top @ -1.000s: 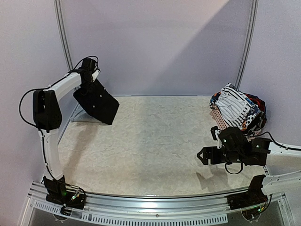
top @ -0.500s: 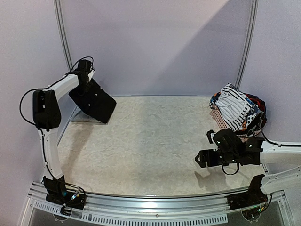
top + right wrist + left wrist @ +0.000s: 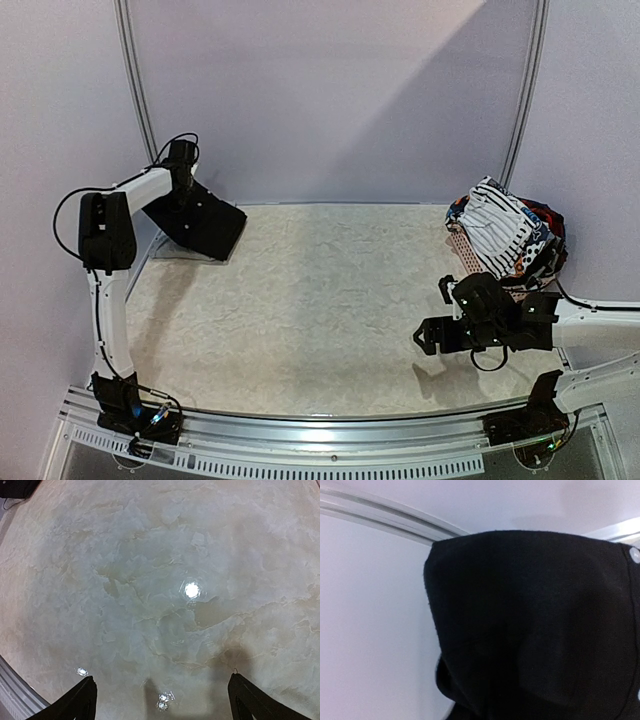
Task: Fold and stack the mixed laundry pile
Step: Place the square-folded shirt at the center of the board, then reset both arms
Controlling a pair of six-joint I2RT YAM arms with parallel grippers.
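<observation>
The mixed laundry pile [image 3: 508, 238] is heaped at the far right, with a white black-striped piece on top. At the far left corner my left gripper [image 3: 186, 196] is starting to open on a folded black garment [image 3: 207, 225], whose lower edge comes down onto a flat light grey piece [image 3: 168, 246]. In the left wrist view the black garment [image 3: 535, 625] fills the middle and right of the frame and hides the fingers. My right gripper [image 3: 432, 336] hovers low over the table at the near right. Seen from its own wrist, the right gripper [image 3: 162, 705] is open, with only bare tabletop between its fingertips [image 3: 84, 697].
A pink perforated basket [image 3: 461, 252] holds the pile against the right wall. The marbled tabletop [image 3: 320, 300] spreads between the two arms. Metal frame posts stand at the back left and back right, and a rail runs along the near edge.
My left arm has lowered the black garment and carried it back into the far left corner. My right gripper has shifted slightly left and then held still.
</observation>
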